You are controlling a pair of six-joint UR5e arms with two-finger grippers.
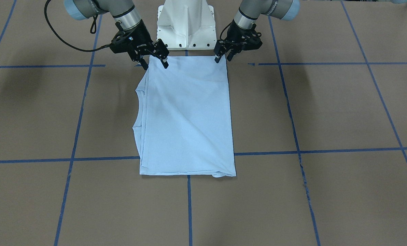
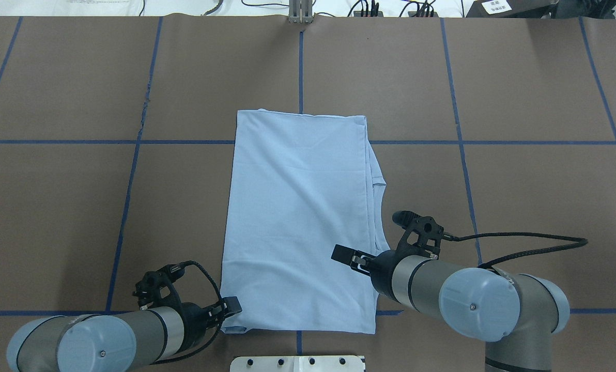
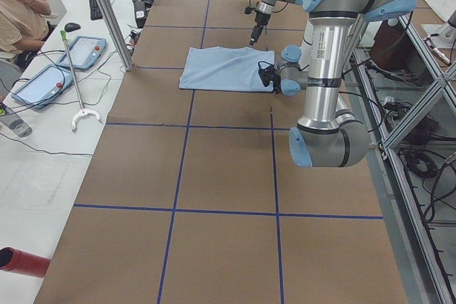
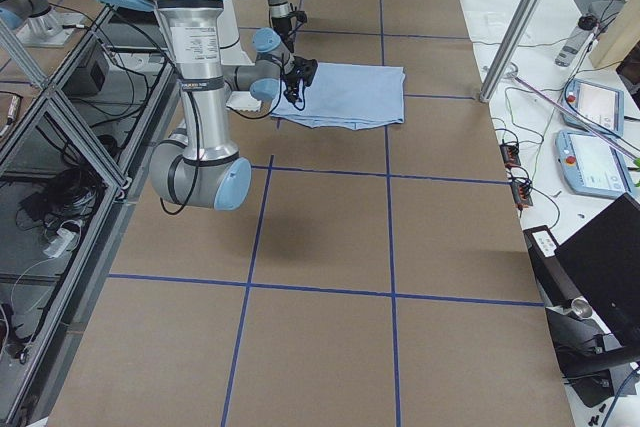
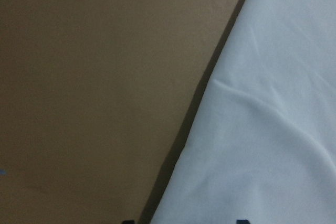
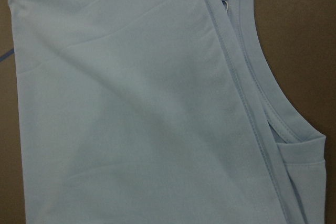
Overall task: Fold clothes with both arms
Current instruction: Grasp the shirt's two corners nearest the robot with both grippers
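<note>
Find the light blue T-shirt (image 2: 297, 206) lying as a long folded panel mid-way along the worktop (image 2: 80, 206), one short end by the robot-side edge, neckline (image 6: 258, 77) peeking out on the right. Note left gripper (image 1: 223, 58) and right gripper (image 1: 155, 65), both spread open and empty, at that end's two corners. Lower together, pinch every layer (thicker on the neckline side), lift level, carry toward the far end, keeping the edge taut.

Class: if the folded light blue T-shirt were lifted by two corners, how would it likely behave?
Probably floppy: the T-shirt lies in soft wrinkles, so it would likely sag between grasp points. Likely light, as the fabric looks thin and flat. Its folded layers, uneven along one long edge, might slip apart.
</note>
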